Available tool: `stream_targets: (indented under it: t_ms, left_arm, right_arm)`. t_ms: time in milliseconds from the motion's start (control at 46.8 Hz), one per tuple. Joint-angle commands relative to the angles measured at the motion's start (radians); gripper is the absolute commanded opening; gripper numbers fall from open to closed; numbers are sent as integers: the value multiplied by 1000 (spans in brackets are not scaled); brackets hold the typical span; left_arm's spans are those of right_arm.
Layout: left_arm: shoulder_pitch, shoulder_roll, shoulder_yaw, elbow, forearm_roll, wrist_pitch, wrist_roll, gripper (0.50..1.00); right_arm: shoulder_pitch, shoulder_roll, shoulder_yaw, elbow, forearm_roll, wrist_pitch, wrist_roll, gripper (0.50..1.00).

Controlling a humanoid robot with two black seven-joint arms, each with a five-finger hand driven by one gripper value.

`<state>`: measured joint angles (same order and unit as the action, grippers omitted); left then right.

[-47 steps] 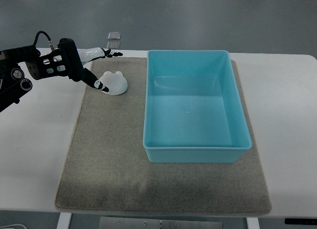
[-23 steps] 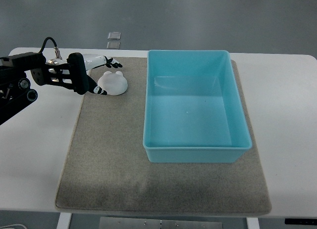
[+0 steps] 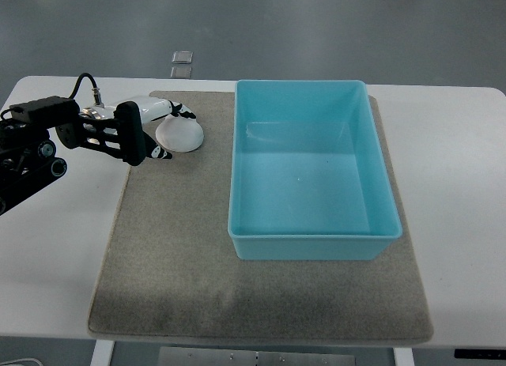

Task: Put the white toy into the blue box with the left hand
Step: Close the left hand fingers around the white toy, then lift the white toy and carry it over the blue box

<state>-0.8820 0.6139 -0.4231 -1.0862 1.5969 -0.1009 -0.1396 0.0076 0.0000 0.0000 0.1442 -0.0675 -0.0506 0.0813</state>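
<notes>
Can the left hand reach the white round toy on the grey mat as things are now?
Probably yes. The left hand is already right beside the white round toy, fingers on either side of it, and nothing lies between them on the grey mat.

I count one white toy (image 3: 180, 134), one blue box (image 3: 310, 168), one grey mat (image 3: 174, 247) under both, and one hand (image 3: 150, 129) of mine (the left).
</notes>
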Motion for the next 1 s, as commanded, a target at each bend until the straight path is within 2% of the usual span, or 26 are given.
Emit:
stream_targets:
  t_ms: [0, 128, 214, 257, 299, 684, 898, 983]
  left_arm:
    - [0, -2, 3, 8, 0, 10, 0, 806]
    - [-2, -3, 3, 23, 0, 15, 2, 632]
    - [-3, -6, 3, 42, 0, 16, 15, 566]
    - [-3, -6, 3, 46, 0, 21, 20, 516]
    - [-5, -8, 3, 48, 0, 26, 23, 500]
    - [-38, -10, -35, 37, -11, 29, 35, 500]
    - [-141, -13, -69, -33, -15, 23, 32, 500]
    - [-158, -46, -68, -63, -17, 21, 32, 500]
  right_arm:
    - [0, 0, 0, 0, 0, 0, 0, 936]
    - [0, 0, 0, 0, 0, 0, 0, 936]
    - [0, 0, 0, 0, 0, 0, 0, 936]
    - [0, 0, 0, 0, 0, 0, 0, 936]
    - [0, 0, 0, 0, 0, 0, 0, 936]
    - [0, 0, 0, 0, 0, 0, 0, 938]
    - [0, 0, 0, 0, 0, 0, 0, 936]
    - [0, 0, 0, 0, 0, 0, 0, 936]
